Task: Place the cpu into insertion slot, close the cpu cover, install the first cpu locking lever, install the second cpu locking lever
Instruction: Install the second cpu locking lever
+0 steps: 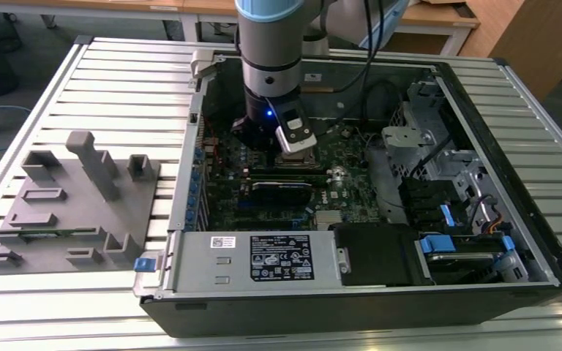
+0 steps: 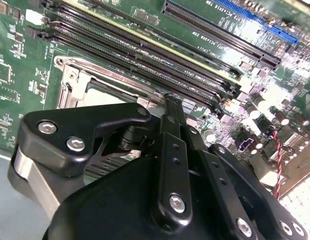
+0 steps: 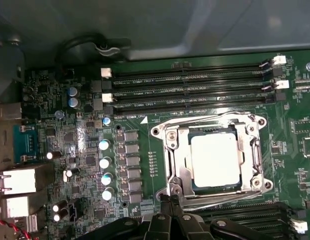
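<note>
First wrist view | cpu [image 3: 215,161] seated under cpu cover [image 3: 211,125] | claw [image 3: 170,201] closed, empty

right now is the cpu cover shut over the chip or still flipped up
Shut. In the first wrist view the cpu cover lies flat around the cpu, whose silver top shows through its window. The gripper sits at its edge.

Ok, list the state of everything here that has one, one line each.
cpu: seated flat in the socket.
cpu cover: closed down around the cpu.
hand: fingertips together, holding nothing, at the socket's edge.
computer case: side panel off, motherboard exposed.
memory slots: one filled, the others empty.
</note>
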`<state>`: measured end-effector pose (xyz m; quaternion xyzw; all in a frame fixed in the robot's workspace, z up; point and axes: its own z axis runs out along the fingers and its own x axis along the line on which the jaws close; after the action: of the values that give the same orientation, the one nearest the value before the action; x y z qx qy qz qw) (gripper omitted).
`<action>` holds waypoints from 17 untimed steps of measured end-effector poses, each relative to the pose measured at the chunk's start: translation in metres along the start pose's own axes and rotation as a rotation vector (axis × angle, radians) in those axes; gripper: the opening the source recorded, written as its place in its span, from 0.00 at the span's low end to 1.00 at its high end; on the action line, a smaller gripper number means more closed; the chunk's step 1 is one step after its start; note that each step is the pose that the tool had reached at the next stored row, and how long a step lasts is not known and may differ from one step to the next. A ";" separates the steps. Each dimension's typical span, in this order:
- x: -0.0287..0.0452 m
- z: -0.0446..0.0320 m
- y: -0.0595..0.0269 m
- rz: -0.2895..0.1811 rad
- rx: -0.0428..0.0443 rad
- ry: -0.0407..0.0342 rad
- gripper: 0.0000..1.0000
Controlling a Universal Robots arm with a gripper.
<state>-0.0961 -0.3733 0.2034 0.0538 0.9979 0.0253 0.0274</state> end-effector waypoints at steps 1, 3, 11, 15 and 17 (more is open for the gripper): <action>0.0003 0.0004 -0.0001 0.000 -0.0007 0.0001 0.10; 0.0008 0.0016 -0.0002 0.000 -0.0022 0.0003 0.10; 0.0030 0.0055 -0.0006 0.001 -0.0139 0.0013 0.10; 0.0041 0.0067 -0.0010 0.001 -0.0140 0.0016 0.10; 0.0050 0.0071 -0.0013 0.001 -0.0141 0.0015 0.10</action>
<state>-0.1008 -0.3737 0.1959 0.0540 0.9977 0.0323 0.0270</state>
